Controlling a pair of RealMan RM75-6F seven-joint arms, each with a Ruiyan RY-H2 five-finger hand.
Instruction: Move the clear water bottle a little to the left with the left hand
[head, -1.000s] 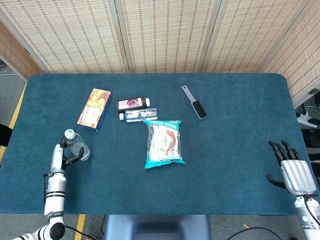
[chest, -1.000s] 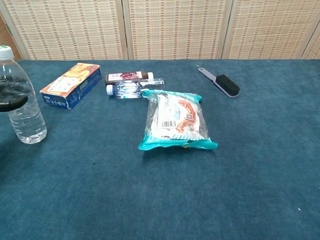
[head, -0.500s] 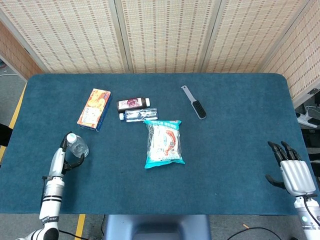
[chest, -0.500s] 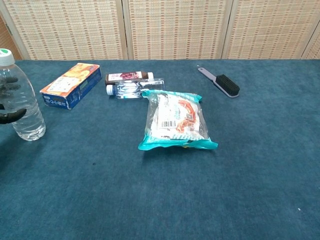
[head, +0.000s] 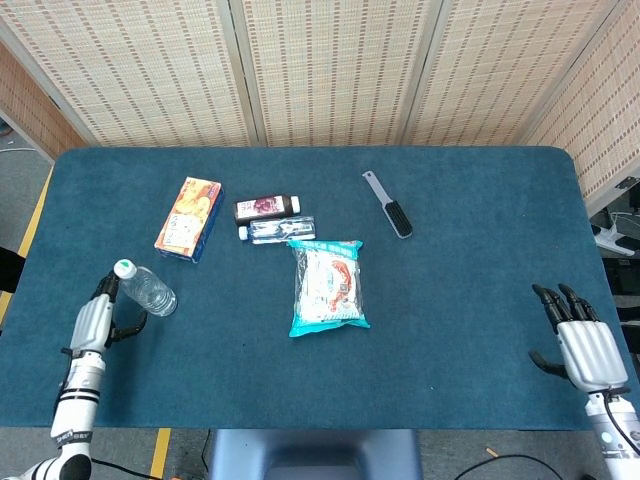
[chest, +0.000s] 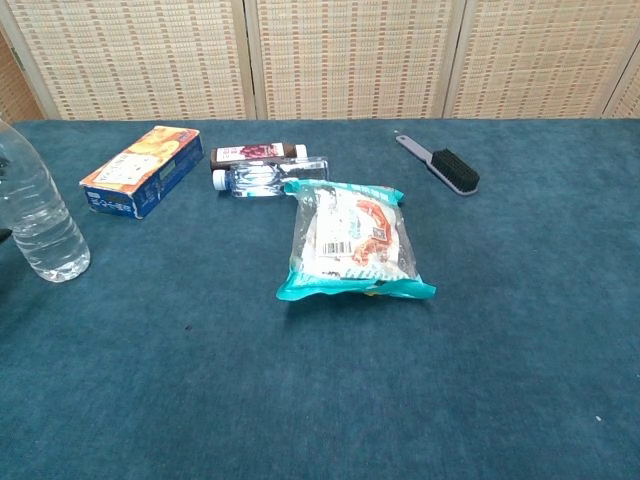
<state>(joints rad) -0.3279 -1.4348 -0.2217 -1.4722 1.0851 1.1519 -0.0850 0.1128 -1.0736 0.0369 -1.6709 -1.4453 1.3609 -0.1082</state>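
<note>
Since the earlier frames the left hand (head: 97, 318) has drawn back toward the table's (head: 470, 300) near-left edge, and the clear ribbed plastic water bottle (head: 146, 288) now leans left with its white cap outward. Whether the fingers grip it, I cannot tell. Right hand (head: 585, 345) rests at the right edge, fingers apart, holding nothing. Blue felt-like cloth covers the table.

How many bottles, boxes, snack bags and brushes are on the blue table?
Bottles: 3, the clear water bottle, a dark-labelled bottle and a small clear bottle
Boxes: 1, the orange box
Snack bags: 1
Brushes: 1
Total: 6
</note>
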